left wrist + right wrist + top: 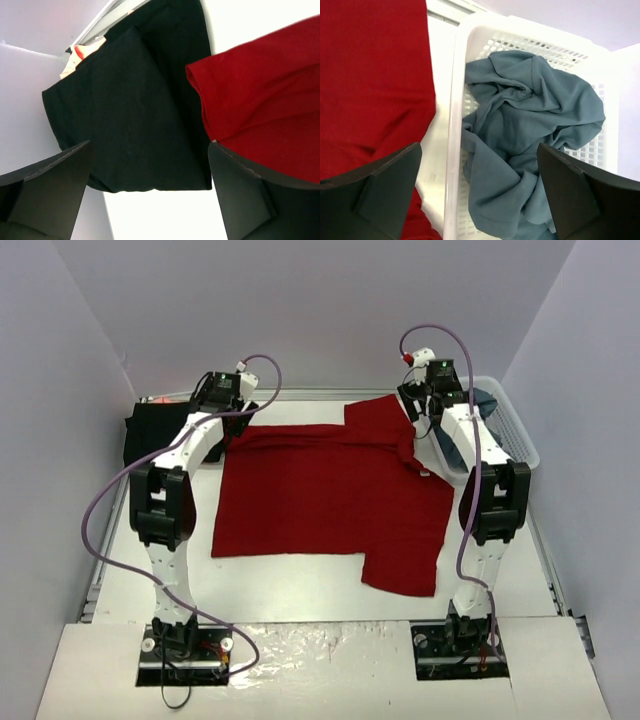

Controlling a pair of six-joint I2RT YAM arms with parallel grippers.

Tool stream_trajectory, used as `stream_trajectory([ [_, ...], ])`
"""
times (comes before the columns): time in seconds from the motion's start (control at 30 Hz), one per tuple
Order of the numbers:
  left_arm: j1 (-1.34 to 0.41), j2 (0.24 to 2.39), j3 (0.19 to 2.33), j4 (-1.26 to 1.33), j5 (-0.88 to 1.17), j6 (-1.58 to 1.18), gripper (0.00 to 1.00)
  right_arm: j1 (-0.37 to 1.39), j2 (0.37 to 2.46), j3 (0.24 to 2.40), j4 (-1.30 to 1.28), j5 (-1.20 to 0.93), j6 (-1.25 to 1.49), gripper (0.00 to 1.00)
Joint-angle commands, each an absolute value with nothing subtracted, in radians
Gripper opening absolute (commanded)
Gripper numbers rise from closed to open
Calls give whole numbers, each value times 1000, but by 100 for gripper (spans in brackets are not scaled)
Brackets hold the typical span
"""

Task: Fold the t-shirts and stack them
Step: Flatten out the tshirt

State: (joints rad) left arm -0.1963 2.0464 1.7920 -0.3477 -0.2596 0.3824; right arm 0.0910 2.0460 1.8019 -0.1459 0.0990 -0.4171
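The dark red t-shirt (330,500) is spread flat in the middle of the table (300,585). A strip of cloth seems to be turned over along its far edge. One sleeve sticks out at the far right and another at the near right. A black t-shirt (150,430) lies folded at the far left, just beside the red one. A blue-grey t-shirt (530,125) is crumpled in the white basket (454,100) at the far right.

The folding of the red shirt is judged to be the step in hand, and it looks to be at an early stage, since only the far side appears turned in. The blue-grey shirt is not yet taken out of the basket.

Nothing is held. The left gripper (149,150) is seen with its jaws spread wide over the gap between the black shirt and the red shirt's far left corner. The right gripper (479,147) is likewise wide open, over the strip of table between the red shirt and the basket rim. Whether the fingers touch the cloth cannot be told.

For the next move, a fresh hold on the red cloth is probably needed, one edge point for each gripper, so that the layer is carried over evenly and the loose sleeves are tucked in without bunching.

Both arms are stretched away from their bases, elbows raised, with the wrists bent down at the far edge of the red shirt.
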Motion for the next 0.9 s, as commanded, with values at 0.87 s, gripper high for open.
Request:
stream_trajectory([
  [0.87, -265, 1370, 1037, -382, 72, 431, 65, 179, 1464, 1115, -294, -190, -399, 64],
])
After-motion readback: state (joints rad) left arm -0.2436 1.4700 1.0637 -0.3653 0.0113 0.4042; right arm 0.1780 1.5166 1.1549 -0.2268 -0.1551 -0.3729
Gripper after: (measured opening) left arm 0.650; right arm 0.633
